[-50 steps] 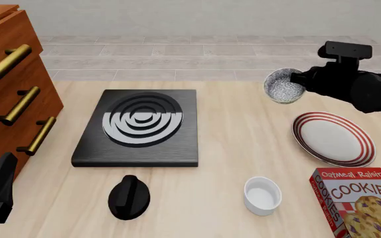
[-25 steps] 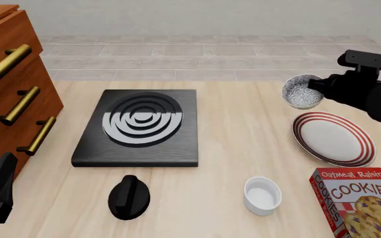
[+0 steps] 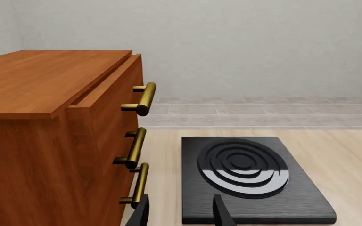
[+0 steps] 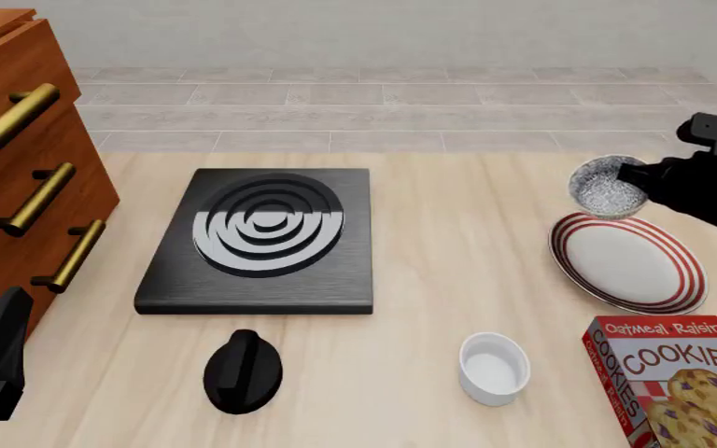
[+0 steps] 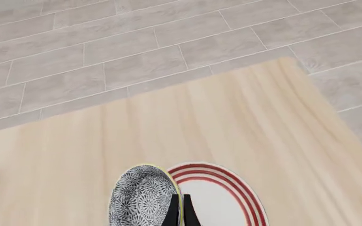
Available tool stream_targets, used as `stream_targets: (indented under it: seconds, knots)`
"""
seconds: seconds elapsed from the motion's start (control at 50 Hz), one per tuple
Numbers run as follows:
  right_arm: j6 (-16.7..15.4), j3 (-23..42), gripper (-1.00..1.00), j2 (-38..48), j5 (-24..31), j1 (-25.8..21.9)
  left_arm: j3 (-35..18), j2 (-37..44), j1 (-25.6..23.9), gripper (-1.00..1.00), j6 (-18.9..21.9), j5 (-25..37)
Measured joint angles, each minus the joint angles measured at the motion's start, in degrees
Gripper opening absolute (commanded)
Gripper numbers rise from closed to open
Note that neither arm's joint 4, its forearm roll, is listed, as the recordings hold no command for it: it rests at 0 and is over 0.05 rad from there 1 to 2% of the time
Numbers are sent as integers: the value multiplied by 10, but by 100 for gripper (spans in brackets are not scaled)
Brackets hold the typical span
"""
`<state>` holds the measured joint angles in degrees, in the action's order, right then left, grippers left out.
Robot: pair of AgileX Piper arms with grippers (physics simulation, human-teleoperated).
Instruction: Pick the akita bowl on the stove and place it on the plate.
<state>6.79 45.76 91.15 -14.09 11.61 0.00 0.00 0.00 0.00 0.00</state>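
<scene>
While the left gripper (image 3: 179, 213) waits with its jaws apart and nothing between them, near the stove (image 4: 261, 237) and a wooden drawer cabinet (image 3: 55, 141), the right gripper (image 5: 178, 210) is clamped on the rim of the akita bowl (image 4: 607, 186). That bowl hangs in the air over the far edge of the plate (image 4: 629, 261).

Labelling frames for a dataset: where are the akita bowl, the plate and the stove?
akita bowl (image 4: 604, 186), front view, speckled inside.
plate (image 4: 629, 260), front view, white centre.
stove (image 4: 268, 225), front view, ringed top.
</scene>
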Motion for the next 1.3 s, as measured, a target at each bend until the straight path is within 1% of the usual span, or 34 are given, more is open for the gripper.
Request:
stream_targets:
  seconds: [0.56,1.06,1.3]
  knots:
    - [10,-34,-100,48,-57,60,0,0,0,100,0,0]
    - [22,-53,-100,102,-103,74,0,0,0,100,0,0]
    - [22,-53,-100,118,-121,78,0,0,0,100,0,0]
